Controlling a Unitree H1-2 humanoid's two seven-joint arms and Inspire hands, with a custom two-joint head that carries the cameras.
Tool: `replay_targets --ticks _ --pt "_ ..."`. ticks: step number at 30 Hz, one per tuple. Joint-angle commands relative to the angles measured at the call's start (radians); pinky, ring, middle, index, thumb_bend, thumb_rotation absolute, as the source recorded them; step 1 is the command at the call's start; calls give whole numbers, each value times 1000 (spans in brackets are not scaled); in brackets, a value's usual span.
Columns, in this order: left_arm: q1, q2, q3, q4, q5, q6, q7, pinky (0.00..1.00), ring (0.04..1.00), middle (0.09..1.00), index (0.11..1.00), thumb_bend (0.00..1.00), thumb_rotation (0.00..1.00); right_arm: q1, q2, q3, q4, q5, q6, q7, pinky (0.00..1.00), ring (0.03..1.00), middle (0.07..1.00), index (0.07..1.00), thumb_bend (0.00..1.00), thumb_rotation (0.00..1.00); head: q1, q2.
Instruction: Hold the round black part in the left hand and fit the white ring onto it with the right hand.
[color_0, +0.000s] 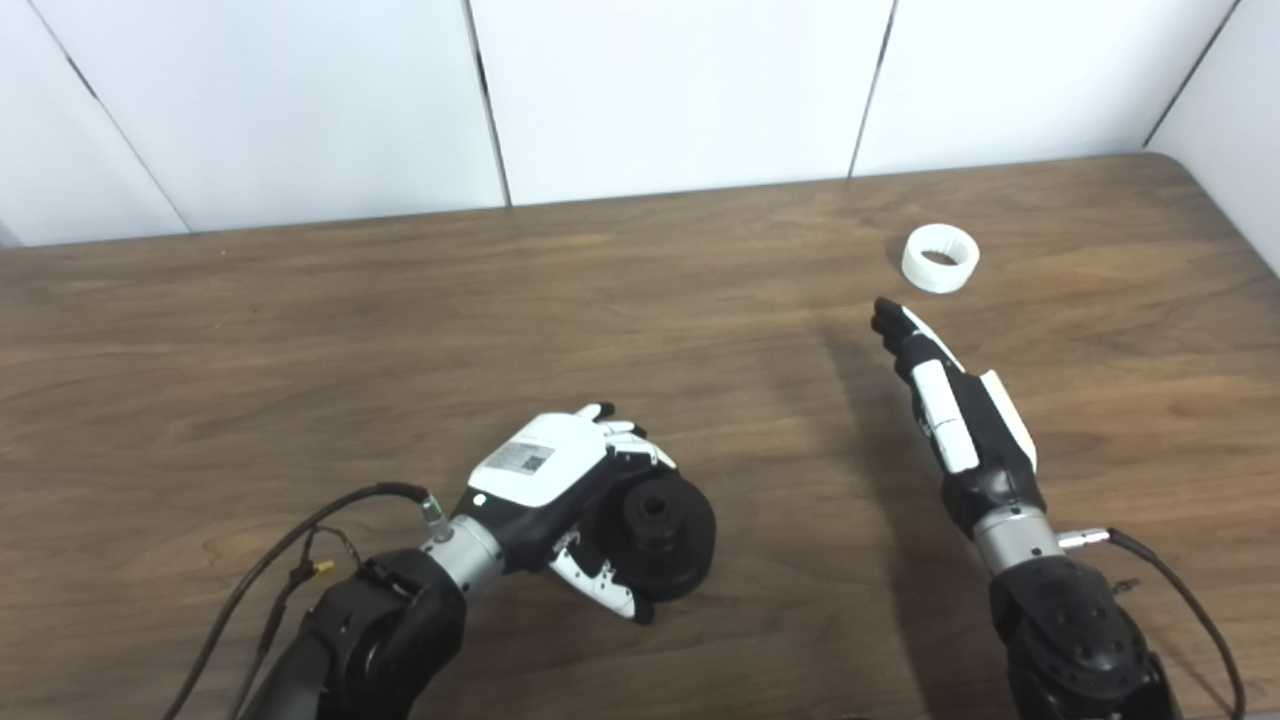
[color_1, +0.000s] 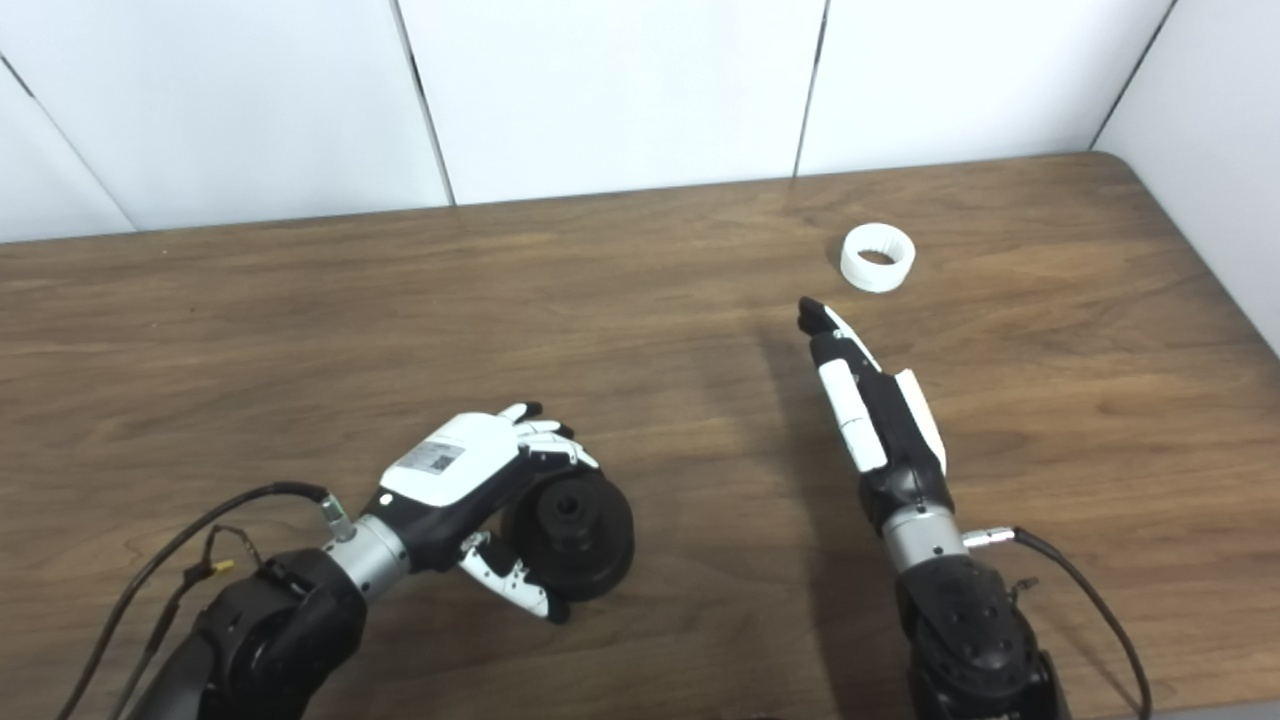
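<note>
The white ring (color_0: 940, 258) is seen on the bench (color_0: 300, 330) just beyond the outstretched, empty right robot hand (color_0: 950, 405), fingers aimed toward it; the black part (color_0: 660, 535) is gripped by the left robot hand (color_0: 560, 480).

table (color_0: 300, 330): brown wood-grain top, smooth, low sheen.
white ring (color_0: 940, 258): matt white plastic by its look, fine ribbing on inner wall; lies just beyond the right hand's fingertips.
round black part (color_0: 665, 535): matt black, plastic or rubber, cannot tell which.
left hand (color_0: 560, 490): glossy white shell over matt black, metal wrist collar.
right hand (color_0: 955, 420): same finishes.
wall panels (color_0: 680, 90): smooth white, matt.
</note>
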Motion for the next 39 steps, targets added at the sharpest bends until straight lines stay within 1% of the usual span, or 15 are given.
replay_targets --ticks 1,4,9,15,17,18,22,25,27,29,31,32,34,36,39 --pt "4 5 -1 0 24 1 -13 1000 901 801 481 520 61 -37 31 -10 -42 2 -14 -7 970 958 923 911 662 1000 2 2" --pt "11 7 5 -6 19 6 -23 1000 909 803 481 521 61 -38 29 -13 -42 -1 -13 -9 945 951 918 907 664 1000 0 1" --pt "19 7 14 -11 17 9 -29 1000 909 802 481 522 61 -34 29 -25 -45 22 -11 -7 953 951 917 903 679 998 -10 -1" --pt "30 5 19 -10 14 -1 -21 1000 897 803 482 523 61 -43 34 -61 -95 79 3 -16 934 941 917 894 655 924 -24 1" --pt "30 5 20 -8 14 -5 -21 1000 896 801 482 524 61 -55 25 -71 -116 84 7 -19 987 959 921 900 627 872 -28 0" --pt "31 6 22 -7 12 -6 -20 1000 895 801 482 524 61 -65 15 -75 -134 74 26 -23 993 961 920 900 622 863 -28 0" --pt "35 7 25 1 10 -8 -20 1000 895 802 482 524 61 -103 -23 -95 -171 64 91 -16 1000 964 920 896 639 841 -84 -28" --pt "38 11 25 1 15 -16 -16 1000 885 796 482 525 60 -150 -61 -122 -195 62 148 0 1000 967 935 904 652 783 -89 -30" --pt "40 12 25 3 21 -20 -12 1000 885 796 482 525 60 -182 -86 -137 -199 46 167 2 998 959 931 900 665 684 -96 -31" --pt "42 14 24 7 22 -25 -8 1000 887 797 482 525 60 -212 -122 -138 -191 -12 175 1 944 936 914 887 675 588 -96 -31" --pt "45 15 25 3 25 -27 -7 1000 888 795 482 525 60 -242 -183 -130 -172 -102 176 23 931 928 910 884 695 520 -119 -41" --pt "47 16 26 1 25 -28 -7 1000 887 793 482 525 60 -259 -216 -126 -160 -149 176 44 934 931 914 887 716 472 -125 -43" --pt "48 17 28 -1 23 -32 -5 1000 886 791 482 525 60 -293 -276 -123 -131 -230 177 98 939 933 915 879 767 424 -140 -48" --pt "49 18 31 1 17 -37 -3 1000 885 791 482 525 60 -329 -331 -120 -99 -313 177 172 933 938 924 879 821 406 -151 -53" --pt "53 18 35 4 16 -45 1 997 887 792 482 525 59 -386 -419 -86 -40 -415 177 262 863 896 897 877 896 387 -174 -68"
